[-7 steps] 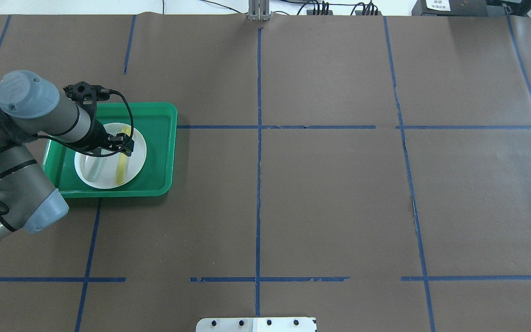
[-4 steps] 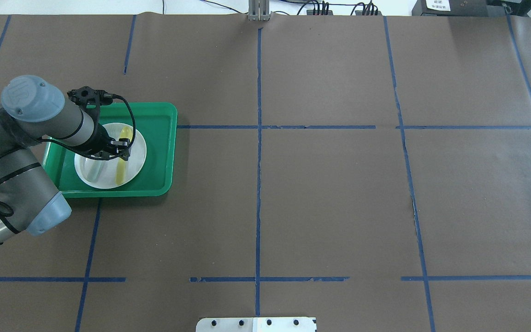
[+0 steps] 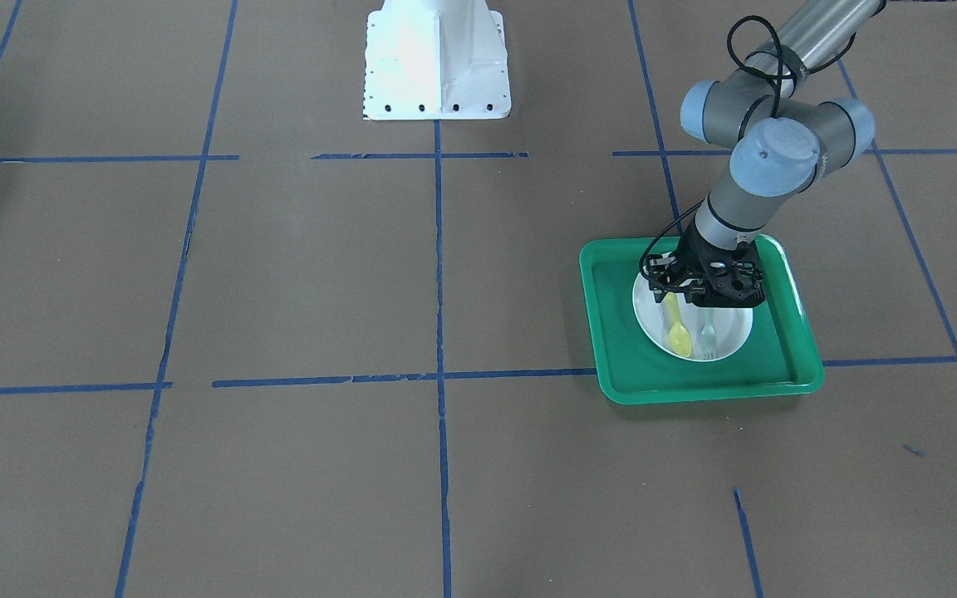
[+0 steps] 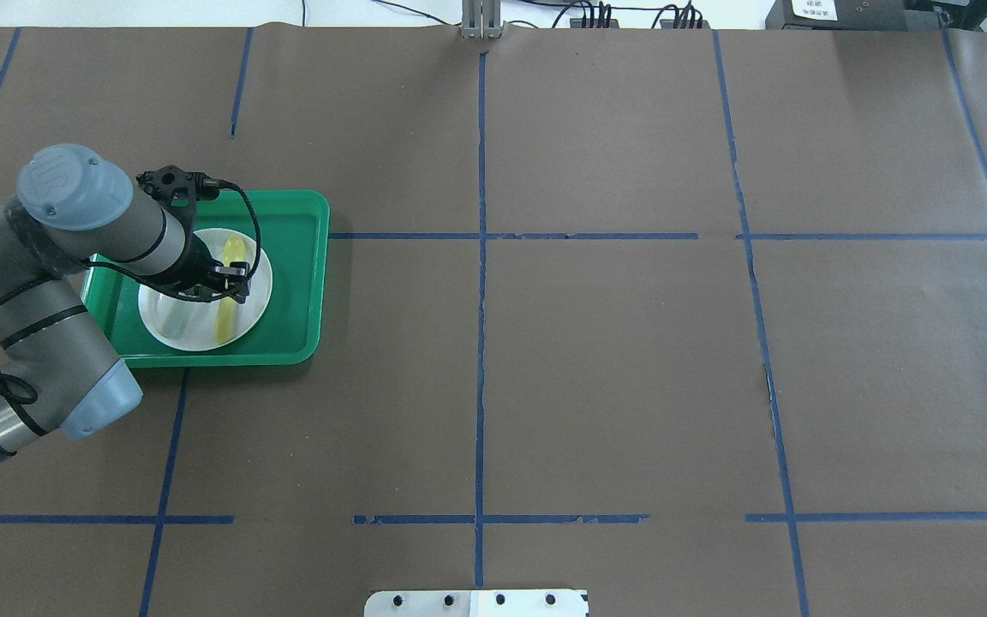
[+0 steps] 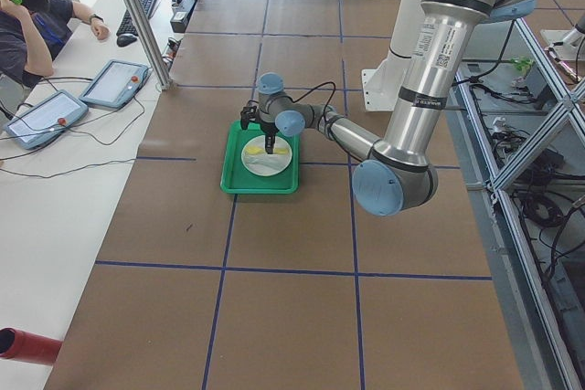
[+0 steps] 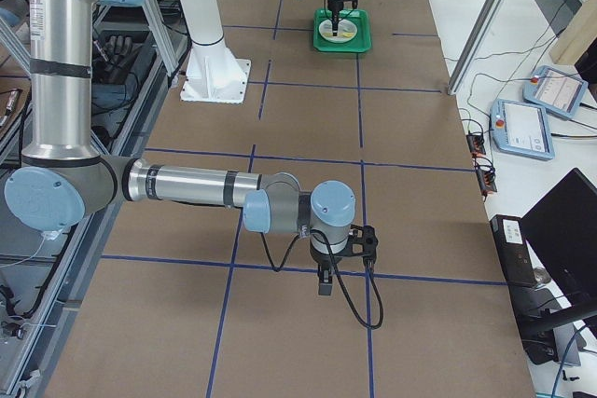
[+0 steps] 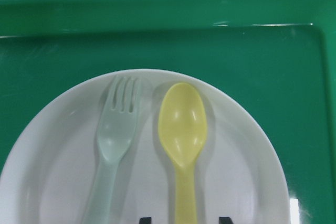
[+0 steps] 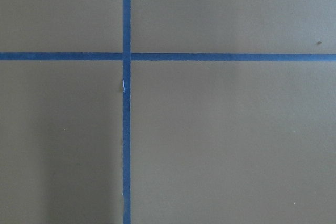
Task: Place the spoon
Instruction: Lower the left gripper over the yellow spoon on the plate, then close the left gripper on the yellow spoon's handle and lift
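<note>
The yellow spoon (image 7: 182, 129) lies flat on the white plate (image 7: 236, 156), beside a pale grey-green fork (image 7: 115, 140). The plate (image 4: 194, 330) sits in the green tray (image 4: 296, 257). My left gripper (image 4: 232, 278) points down over the plate, partly open, with its two fingertips either side of the spoon's handle (image 3: 679, 336); in the left wrist view only the tips (image 7: 144, 219) show at the bottom edge. My right gripper (image 6: 324, 281) hangs over bare brown table far from the tray; I cannot tell whether it is open or shut.
The brown paper table (image 4: 613, 368) is crossed by blue tape lines. The robot's white base (image 3: 435, 58) stands at the table's edge. The tray's raised rim (image 3: 611, 332) surrounds the plate. An operator and tablets sit beyond the far side in the left view.
My left arm has come down a little towards the spoon and the gripper has partly closed. The spoon and fork have not moved.
</note>
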